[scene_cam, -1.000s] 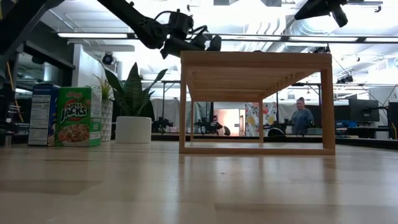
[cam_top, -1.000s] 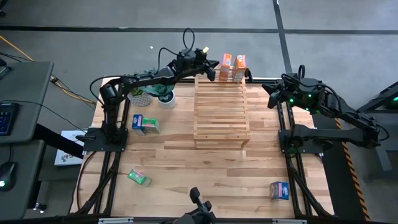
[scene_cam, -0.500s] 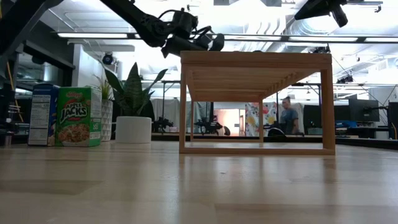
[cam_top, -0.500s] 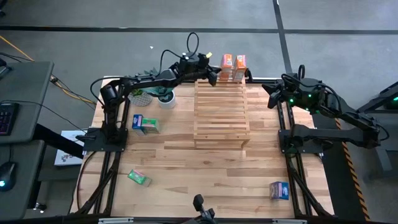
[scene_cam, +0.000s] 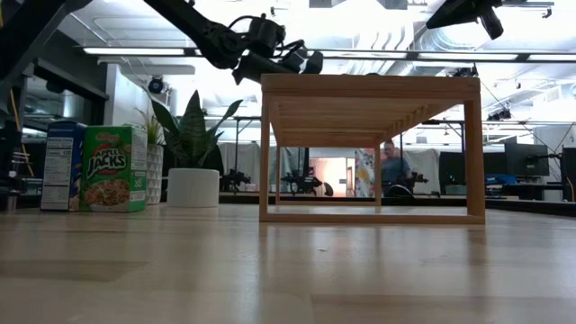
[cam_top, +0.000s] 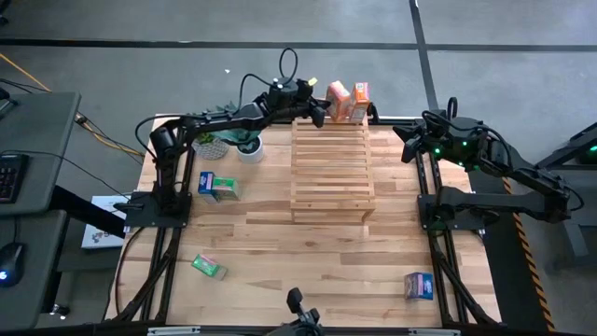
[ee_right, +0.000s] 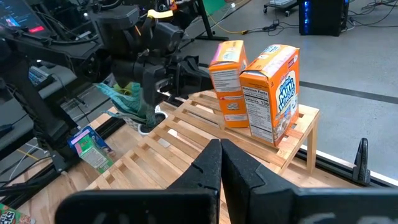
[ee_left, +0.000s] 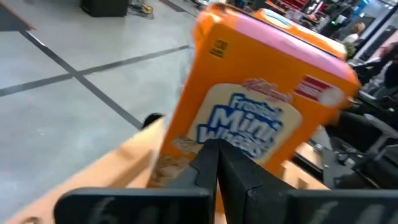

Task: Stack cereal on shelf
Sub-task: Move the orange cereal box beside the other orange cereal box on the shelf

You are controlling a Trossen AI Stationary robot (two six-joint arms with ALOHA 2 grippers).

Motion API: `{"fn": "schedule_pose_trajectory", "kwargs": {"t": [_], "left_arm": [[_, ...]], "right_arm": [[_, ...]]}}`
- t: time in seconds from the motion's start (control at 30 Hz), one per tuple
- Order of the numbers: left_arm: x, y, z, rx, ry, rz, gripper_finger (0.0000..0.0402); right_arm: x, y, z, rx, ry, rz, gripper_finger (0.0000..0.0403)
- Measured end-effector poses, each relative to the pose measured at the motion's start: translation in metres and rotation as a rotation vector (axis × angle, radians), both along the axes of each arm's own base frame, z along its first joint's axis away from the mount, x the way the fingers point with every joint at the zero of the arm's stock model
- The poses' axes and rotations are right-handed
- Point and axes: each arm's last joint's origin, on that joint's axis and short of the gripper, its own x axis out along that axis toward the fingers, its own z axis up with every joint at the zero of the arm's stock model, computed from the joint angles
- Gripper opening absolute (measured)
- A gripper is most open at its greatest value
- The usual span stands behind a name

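We see the left gripper (cam_top: 320, 110), jaws pressed together, nudging a tilted orange cereal box (cam_top: 338, 99) at the shelf's (cam_top: 332, 173) far end, second orange box (cam_top: 360, 100) upright beside it, right gripper (ee_right: 219, 163) jaws pressed together, waiting right.

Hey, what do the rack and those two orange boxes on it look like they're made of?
The rack looks like pale unfinished wood: visible grain, matte slats. The two orange boxes appear to be printed cardboard with folded edges and a slight sheen.
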Motion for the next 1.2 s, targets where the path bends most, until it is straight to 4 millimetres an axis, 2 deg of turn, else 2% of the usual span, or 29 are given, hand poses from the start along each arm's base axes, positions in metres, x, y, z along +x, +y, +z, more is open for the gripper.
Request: {"fn": "schedule_pose_trajectory", "kwargs": {"t": [0.17,1.2], "left_arm": [[-0.0042,0.007,0.0001,0.001,0.0,0.019,0.0],[-0.0038,0.0098,0.0082,0.171,-0.011,0.04,0.0]], "right_arm": [[0.0,0.0,0.0,0.0,0.0,0.0,0.0],[0.0,0.0,0.0,0.006,-0.005,-0.002,0.0]]}}
